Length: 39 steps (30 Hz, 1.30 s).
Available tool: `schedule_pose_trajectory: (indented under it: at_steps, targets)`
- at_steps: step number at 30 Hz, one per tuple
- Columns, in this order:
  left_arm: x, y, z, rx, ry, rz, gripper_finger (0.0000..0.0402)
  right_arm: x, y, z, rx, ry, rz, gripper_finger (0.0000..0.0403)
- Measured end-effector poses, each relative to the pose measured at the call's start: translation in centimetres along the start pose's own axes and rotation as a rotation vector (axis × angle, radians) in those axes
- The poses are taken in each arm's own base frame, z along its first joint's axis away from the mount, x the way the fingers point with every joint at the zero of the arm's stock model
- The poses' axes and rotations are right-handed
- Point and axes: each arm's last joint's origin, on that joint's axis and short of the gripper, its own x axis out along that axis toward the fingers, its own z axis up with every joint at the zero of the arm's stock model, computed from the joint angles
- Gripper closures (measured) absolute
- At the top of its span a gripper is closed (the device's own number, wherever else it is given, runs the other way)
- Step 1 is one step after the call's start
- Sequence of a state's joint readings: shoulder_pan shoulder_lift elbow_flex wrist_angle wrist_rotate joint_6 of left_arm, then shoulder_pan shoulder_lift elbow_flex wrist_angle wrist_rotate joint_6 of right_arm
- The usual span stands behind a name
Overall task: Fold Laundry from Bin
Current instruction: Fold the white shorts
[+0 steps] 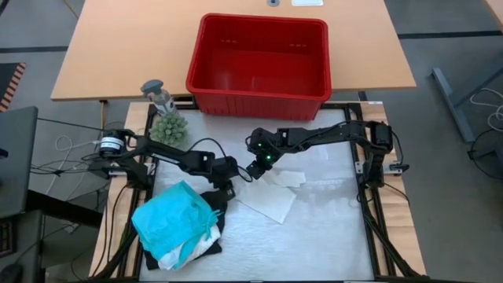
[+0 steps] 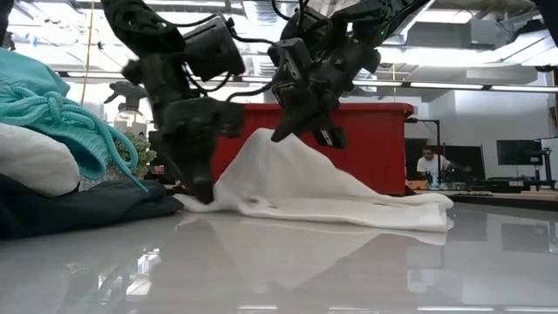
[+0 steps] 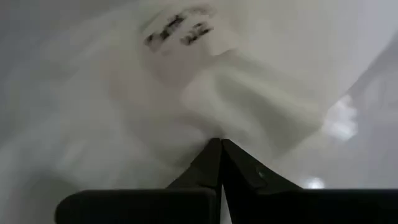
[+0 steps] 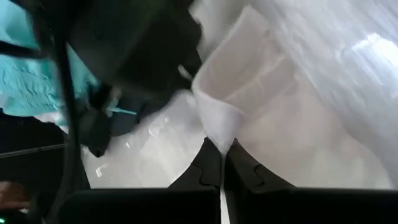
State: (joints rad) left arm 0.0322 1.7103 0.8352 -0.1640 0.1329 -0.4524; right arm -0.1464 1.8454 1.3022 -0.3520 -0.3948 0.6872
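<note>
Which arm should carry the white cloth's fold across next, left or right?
Right. The right gripper has a fold of the white cloth pinched and raised; the left gripper pins an edge at table level.

Two dark, jointed metal arms are seen, looped with thin black cables; a small green light [image 1: 268, 157] is lit on the right arm's wrist.

You're working in a robotics lab or open workshop space. Your white bench [image 1: 330, 236] sits inside a black metal frame [image 1: 376, 206] with loose cables [image 1: 67, 153] trailing off at 9 o'clock. A wooden desk [image 1: 118, 47] stands at 12 o'clock. Across the room, ceiling strip lights [image 2: 453, 85] run overhead, and a seated person [image 2: 427, 162] faces dark monitors [image 2: 521, 153] at 3 o'clock.
</note>
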Motion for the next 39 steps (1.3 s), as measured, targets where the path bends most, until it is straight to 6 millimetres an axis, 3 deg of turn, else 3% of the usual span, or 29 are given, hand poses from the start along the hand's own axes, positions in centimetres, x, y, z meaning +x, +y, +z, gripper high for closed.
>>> schedule_pose_trajectory:
  at_steps: [3, 11, 20, 25, 29, 39]
  targets:
    - [1.1, -0.1, 0.1, -0.016, -0.004, -0.035, 0.0401, 0.0, 0.3, 0.0, 0.009, -0.004, 0.023, 0.0379]
    - [0.9, -0.2, 0.7, -0.033, -0.053, -0.048, 0.0401, 0.8, 0.9, -0.3, 0.054, 0.023, 0.073, 0.0379]
    - [0.3, 0.1, 1.6, -0.023, 0.001, -0.036, 0.0401, 5.8, 0.5, -1.3, 0.111, 0.101, 0.171, 0.0379]
    - [-0.3, 0.6, 1.3, -0.040, 0.061, -0.017, 0.0401, 6.3, 0.3, -0.9, 0.109, 0.058, 0.188, 0.0379]
    - [-2.1, 0.7, 1.8, -0.021, 0.111, -0.035, 0.0402, 6.1, 0.1, -0.5, 0.099, 0.040, 0.188, 0.0379]
    - [-10.4, 1.2, 3.5, 0.133, 0.282, 0.005, 0.0402, 6.0, -0.8, 0.1, 0.040, 0.024, 0.186, 0.0379]
